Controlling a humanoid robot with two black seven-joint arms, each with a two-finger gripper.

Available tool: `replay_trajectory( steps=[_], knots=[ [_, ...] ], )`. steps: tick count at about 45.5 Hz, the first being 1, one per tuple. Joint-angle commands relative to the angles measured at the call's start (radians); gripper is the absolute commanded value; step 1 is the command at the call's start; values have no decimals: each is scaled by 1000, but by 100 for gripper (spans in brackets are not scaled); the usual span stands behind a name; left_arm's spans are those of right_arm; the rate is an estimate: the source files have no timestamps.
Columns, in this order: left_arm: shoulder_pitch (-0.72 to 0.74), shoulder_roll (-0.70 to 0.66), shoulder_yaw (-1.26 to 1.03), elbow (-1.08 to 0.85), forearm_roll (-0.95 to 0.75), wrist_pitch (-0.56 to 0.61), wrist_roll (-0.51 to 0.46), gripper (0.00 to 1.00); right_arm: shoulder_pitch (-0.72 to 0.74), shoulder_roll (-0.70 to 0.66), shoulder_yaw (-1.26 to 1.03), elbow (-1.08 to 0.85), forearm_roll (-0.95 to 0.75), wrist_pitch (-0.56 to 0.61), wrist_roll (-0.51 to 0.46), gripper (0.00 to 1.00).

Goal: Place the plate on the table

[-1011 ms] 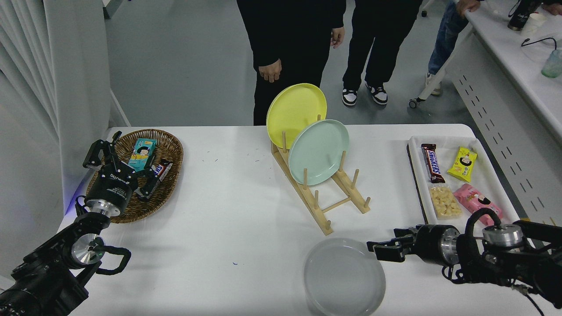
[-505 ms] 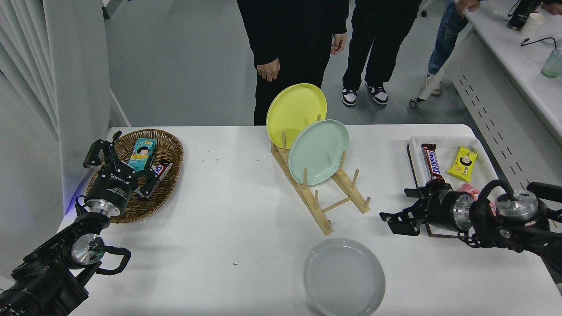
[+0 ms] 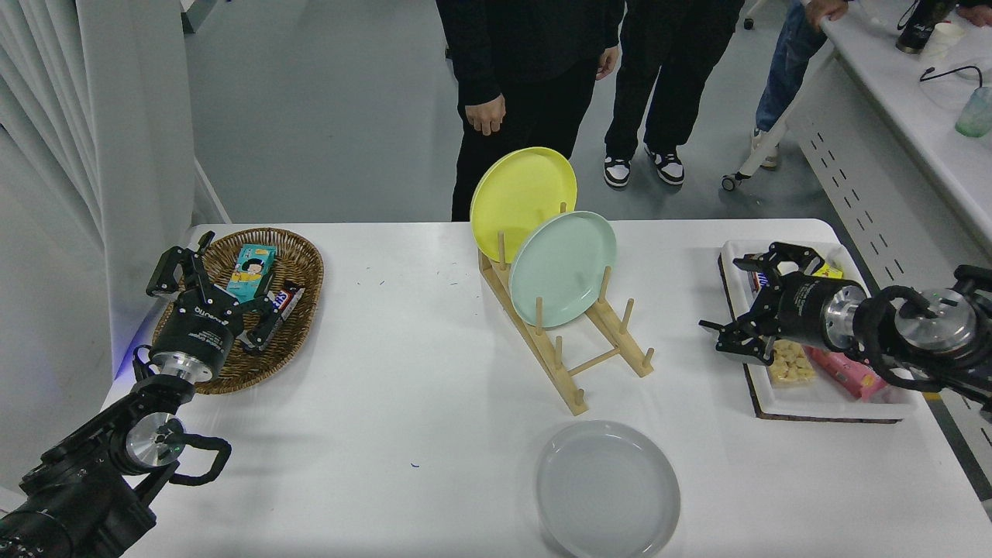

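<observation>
- Since earlier, the right gripper (image 3: 750, 304) moved from the plate (image 3: 607, 488) toward the tabletop (image 3: 403, 387) right edge, jaws apart.
- Plate lies flat near the front edge; placing looks done, only retreat remains.

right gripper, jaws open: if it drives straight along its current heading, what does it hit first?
The right gripper points left across the table, toward the wooden plate rack holding the mint green plate. The rack looks first in line, though the gripper's height is unclear.
</observation>
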Motion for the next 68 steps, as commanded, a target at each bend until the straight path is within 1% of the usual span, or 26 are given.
replay_trajectory(
  steps=[1,5,11,12,17,18,22,25,38,43,48,55,59,64,68],
  knots=[
    [0,0,0,1,0,2,0,98,14,10,80,-87,-283,75,6,100],
    [0,0,0,1,0,0,0,98,34,14,85,-127,-330,110,8,100],
    [0,0,0,1,0,0,0,98,20,43,131,-193,-428,166,13,100],
    [0,0,0,1,0,0,-1,98,10,58,164,-228,-480,190,17,100],
    [0,0,0,0,0,0,-1,98,-55,101,308,-336,-615,271,40,100],
    [0,0,0,0,0,0,-1,98,-79,120,374,-365,-667,302,51,100],
    [0,0,0,1,0,0,-1,98,-98,149,476,-392,-758,330,66,100],
    [0,0,0,0,0,0,-1,98,-113,169,531,-396,-790,338,69,100],
    [0,0,0,0,0,0,-1,98,-234,328,881,-432,-792,339,68,100],
    [0,0,0,0,0,0,-1,98,-266,349,954,-431,-777,339,68,100],
    [0,0,0,1,0,2,-1,98,-314,349,956,-428,-752,341,68,100],
    [0,0,0,0,0,2,-1,98,-397,344,938,-423,-585,342,68,100],
    [0,0,0,0,0,2,-1,98,-417,339,916,-438,-524,376,68,100],
    [0,0,0,0,0,2,-1,98,-441,341,912,-448,-499,433,68,100],
    [0,0,0,0,0,2,-1,98,-452,345,916,-469,-498,451,68,100]
  ],
)
